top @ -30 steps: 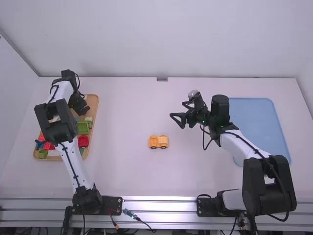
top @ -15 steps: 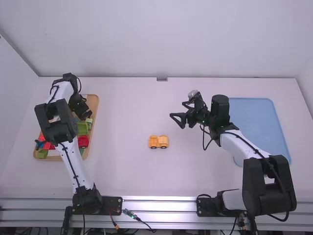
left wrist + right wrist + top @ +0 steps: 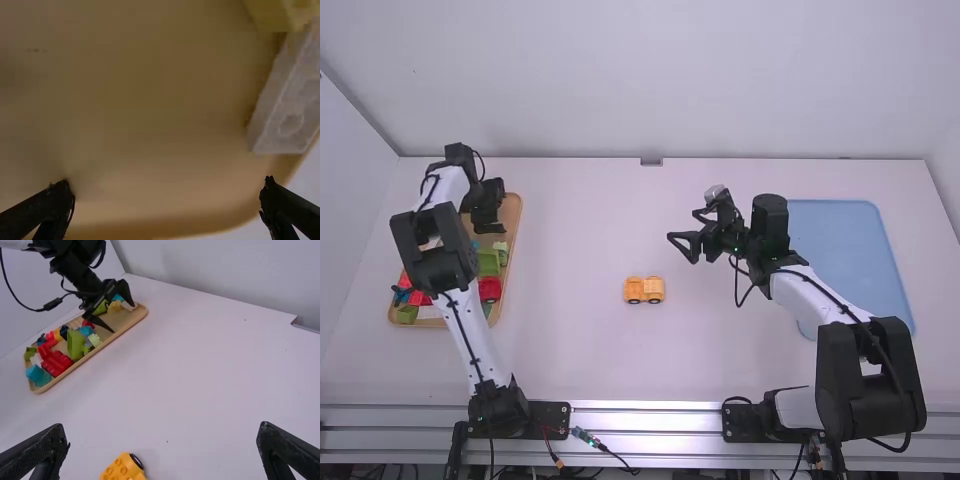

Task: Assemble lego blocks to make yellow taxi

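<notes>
Taxi sits mid-table; our right wrist view shows us its studs. Our left wrist view gives a white block beside a yellow block. We stretch our left gripper over the tray's far end, and hang our right gripper right of the taxi, both spread and empty.

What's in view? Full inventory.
table: 1, white, under it all
toy car: 1, orange, mid-table
wooden tray: 1, tan, table's left
blocks: several, red, green, blue, yellow, white, wooden tray
blue tray: 1, blue, table's right
rail: 1, silver, near edge
cables: several, mostly black, arms, near edge
left arm: 1, white-black, left
right arm: 1, white-black, right
left hand: 1, black, open, over wooden tray
right hand: 1, black, open, above mid-table
</notes>
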Robot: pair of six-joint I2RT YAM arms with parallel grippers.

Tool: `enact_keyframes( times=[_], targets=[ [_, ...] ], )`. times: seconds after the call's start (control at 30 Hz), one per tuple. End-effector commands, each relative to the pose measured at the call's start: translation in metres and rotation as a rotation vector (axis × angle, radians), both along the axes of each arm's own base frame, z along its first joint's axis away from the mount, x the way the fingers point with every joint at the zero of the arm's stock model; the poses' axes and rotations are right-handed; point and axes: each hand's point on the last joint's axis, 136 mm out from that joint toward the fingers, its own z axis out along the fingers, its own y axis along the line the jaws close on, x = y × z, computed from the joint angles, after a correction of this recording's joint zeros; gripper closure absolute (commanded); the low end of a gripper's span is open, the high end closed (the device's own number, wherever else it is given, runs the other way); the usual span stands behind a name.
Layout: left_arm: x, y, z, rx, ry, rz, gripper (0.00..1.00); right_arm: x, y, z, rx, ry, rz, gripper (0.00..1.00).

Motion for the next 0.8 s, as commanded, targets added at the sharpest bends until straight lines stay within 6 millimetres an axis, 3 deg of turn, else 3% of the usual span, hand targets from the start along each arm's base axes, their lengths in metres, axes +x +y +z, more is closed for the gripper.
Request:
enact_keyframes(
  times=[0.0,0.13,0.33,0.53,0.77],
  targets=[
    [0.004,0.008,0.008,0.056,-0.026,-0.140,0.01,-0.001,0.000,0.006,0.009,-0.014,0.008,0.00],
    [0.011,0.016,0.028,0.154,-0.011,-0.150,0.01,0.000,0.001,0.008,0.012,-0.026,0.010,0.00],
    [0.020,0.039,0.063,0.331,0.000,0.001,0.01,-0.001,0.001,0.008,0.012,-0.025,0.010,0.00],
    [0.020,0.060,0.070,0.426,-0.005,0.132,0.01,-0.001,0.001,0.008,0.012,-0.024,0.010,0.00],
    [0.006,0.073,0.069,0.436,-0.007,0.439,0.01,0.000,0.001,0.008,0.012,-0.025,0.009,0.00]
  ],
)
